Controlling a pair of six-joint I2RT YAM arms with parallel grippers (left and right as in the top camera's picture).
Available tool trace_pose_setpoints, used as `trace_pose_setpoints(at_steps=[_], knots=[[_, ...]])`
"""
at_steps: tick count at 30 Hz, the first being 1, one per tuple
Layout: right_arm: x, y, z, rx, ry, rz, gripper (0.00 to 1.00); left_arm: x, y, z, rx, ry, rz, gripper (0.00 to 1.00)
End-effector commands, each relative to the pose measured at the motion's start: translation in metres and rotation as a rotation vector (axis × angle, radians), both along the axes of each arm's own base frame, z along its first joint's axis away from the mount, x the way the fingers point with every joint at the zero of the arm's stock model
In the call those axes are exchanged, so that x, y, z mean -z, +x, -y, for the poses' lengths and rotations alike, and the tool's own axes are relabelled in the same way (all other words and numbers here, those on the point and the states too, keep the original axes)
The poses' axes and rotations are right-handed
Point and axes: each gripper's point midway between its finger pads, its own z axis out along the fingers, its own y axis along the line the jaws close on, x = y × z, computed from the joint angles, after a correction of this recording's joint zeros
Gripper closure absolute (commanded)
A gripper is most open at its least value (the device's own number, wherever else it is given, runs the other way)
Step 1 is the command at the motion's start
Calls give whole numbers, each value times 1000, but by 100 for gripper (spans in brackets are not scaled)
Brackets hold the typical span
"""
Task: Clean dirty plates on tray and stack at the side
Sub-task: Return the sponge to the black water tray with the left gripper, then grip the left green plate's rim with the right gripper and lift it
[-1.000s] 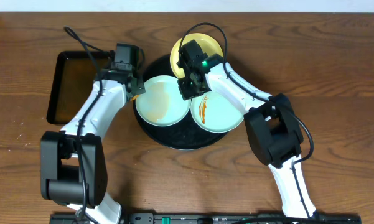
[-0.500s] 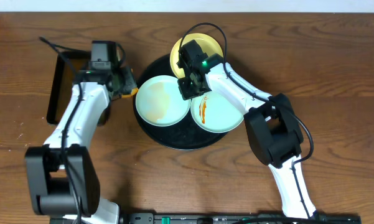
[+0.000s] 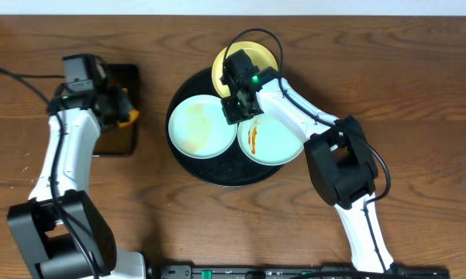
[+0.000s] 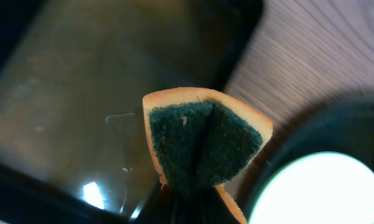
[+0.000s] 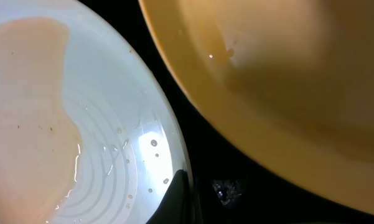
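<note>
The large round black tray [image 3: 217, 172] holds two pale mint-green plates. The left one [image 3: 198, 125] has a thin brownish smear; it also shows in the right wrist view [image 5: 62, 124]. The right one [image 3: 273, 141] has an orange-brown streak. A pale yellow plate [image 3: 252, 56] [image 5: 286, 81] sits at the tray's far rim. My right gripper [image 3: 233, 108] is shut on the left mint plate's rim [image 5: 177, 193]. My left gripper [image 3: 124, 115] is shut on a folded orange-and-green sponge [image 4: 205, 140] and holds it over the rectangular tray.
The smaller rectangular black tray [image 3: 116, 136] with brownish liquid [image 4: 81, 93] lies left of the round tray, under my left gripper. The round tray's rim [image 4: 311, 134] and the mint plate [image 4: 323, 193] show at the lower right of the left wrist view.
My left arm has swung left with the sponge, from the round tray's left edge to above the rectangular tray. The right arm and the plates have not moved.
</note>
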Motion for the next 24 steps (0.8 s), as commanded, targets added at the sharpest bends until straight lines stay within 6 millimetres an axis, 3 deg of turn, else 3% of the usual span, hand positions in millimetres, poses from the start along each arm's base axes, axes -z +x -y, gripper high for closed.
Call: trace_pose_setpoints(at_steps=[1, 6, 14, 17, 20, 24], knots=[[-5, -2, -8, -17, 16, 4, 99, -11, -4, -29, -99, -7, 21, 92], [-35, 2, -16, -25, 47, 51, 99, -6, -16, -44, -143, -13, -7, 92], [-98, 10, -15, -7, 26, 220, 99, -6, -3, -67, -170, 14, 57, 92], [-121, 19, -3, 30, -61, 333, 99, 13, 4, -78, -188, 11, 46, 91], [-141, 15, 0, 14, -68, 372, 99, 34, 6, -90, -211, -6, 23, 91], [-151, 16, 12, 39, -110, 403, 99, 40, 11, -90, -199, -71, 50, 91]])
